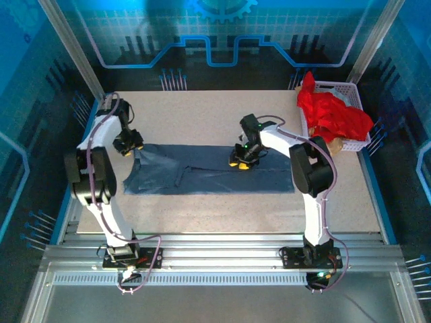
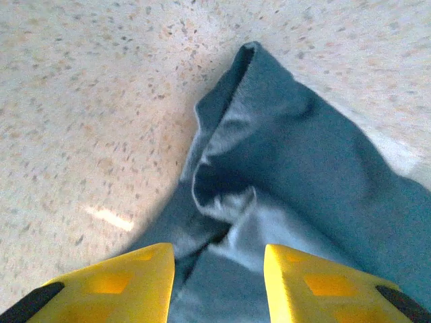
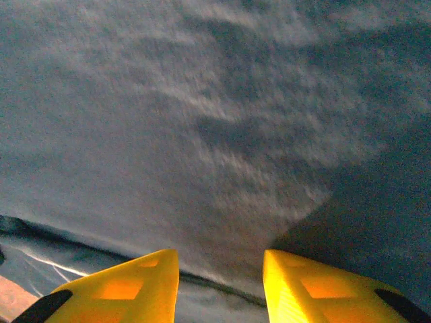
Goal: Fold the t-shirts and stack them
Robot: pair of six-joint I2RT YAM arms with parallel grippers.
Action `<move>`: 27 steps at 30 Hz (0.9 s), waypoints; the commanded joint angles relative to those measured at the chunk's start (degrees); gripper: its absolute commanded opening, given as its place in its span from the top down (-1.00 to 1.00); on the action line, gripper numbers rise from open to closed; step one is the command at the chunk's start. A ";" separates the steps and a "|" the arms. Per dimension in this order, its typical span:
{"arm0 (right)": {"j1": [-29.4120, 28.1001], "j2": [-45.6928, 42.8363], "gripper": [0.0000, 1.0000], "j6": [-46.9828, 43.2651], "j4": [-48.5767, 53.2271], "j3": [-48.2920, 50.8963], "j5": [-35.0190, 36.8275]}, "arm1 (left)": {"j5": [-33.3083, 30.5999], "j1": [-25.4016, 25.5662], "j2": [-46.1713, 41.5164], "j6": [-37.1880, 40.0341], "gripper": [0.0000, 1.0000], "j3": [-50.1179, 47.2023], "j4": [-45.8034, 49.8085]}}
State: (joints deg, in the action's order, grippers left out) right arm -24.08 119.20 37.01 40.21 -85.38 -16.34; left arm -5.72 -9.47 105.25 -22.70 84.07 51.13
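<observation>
**Count and jaw status: 2 shirts, 2 grippers, 1 basket**

Count: two t-shirts, one white lattice basket [image 1: 355, 95], two arms.

Slate-blue t-shirt [image 1: 202, 176]: lies flat on the table [image 1: 202, 114] as a long band running left to right across the middle, with light creases left of centre.

Red t-shirt [image 1: 330, 114]: crumpled, heaped in and over the basket at the far right corner. It is well apart from the blue one and from both grippers.

Left gripper [image 1: 128, 144]: sits at the blue shirt's far left corner. In the wrist view the jaws are spread with a clear gap. The corner is bunched into a raised fold just ahead of the tips, and cloth runs back through the gap. It lies loose there, not pinched. Bare table is to the left of the fold.

Right gripper [image 1: 240, 163]: sits low over the blue shirt, right of centre. In the wrist view the jaws are also spread. Flat blue cloth lies ahead of them, and a seam or edge line crosses just at the tips. Nothing is clamped between them. I can't tell whether the tips touch the cloth.
</observation>
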 commanded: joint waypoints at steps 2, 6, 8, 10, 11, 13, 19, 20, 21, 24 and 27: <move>-0.28 -7.29 0.21 -1.31 -1.75 3.29 3.07 | 5.83 1.25 -9.69 -10.34 0.28 -8.22 0.36; 0.73 -7.66 0.22 -3.02 -2.52 4.23 2.48 | 13.41 1.48 -8.14 -17.21 0.44 -12.93 -5.78; 1.43 -7.26 0.24 -3.50 -2.73 4.39 2.11 | 14.55 1.42 -4.95 -19.14 0.54 -11.63 -7.60; 1.94 -6.96 0.25 -4.20 -2.14 4.06 2.48 | 14.77 1.32 -0.96 -20.64 0.64 -9.39 -8.76; 2.16 -6.69 0.25 -4.55 -1.74 3.71 2.86 | 14.96 1.28 1.31 -21.35 0.67 -7.67 -8.86; 2.77 -5.92 0.26 -5.16 -0.39 2.96 3.69 | 15.05 1.20 5.42 -21.99 0.69 -4.82 -8.91; 6.23 -3.17 0.29 -5.34 5.35 0.69 9.43 | 14.12 1.17 15.26 -20.73 0.74 2.65 -6.70; 7.00 -2.78 0.29 -5.40 6.58 0.21 10.62 | 14.35 1.13 16.48 -20.72 0.74 3.50 -6.80; 7.72 -2.42 0.29 -5.46 7.59 -0.01 11.64 | 14.34 1.13 17.57 -20.44 0.74 4.61 -6.73; 9.53 -1.22 0.29 -5.64 10.50 -1.18 14.41 | 15.96 1.21 21.18 -20.13 0.73 8.58 -7.84; 10.60 -0.38 0.29 -5.00 12.04 -1.52 15.47 | 21.24 1.47 26.26 -20.04 0.69 14.81 -10.77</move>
State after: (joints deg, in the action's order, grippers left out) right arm -14.17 117.58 32.27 47.22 -85.34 -3.70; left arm 10.90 -8.29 126.06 -42.33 95.53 43.55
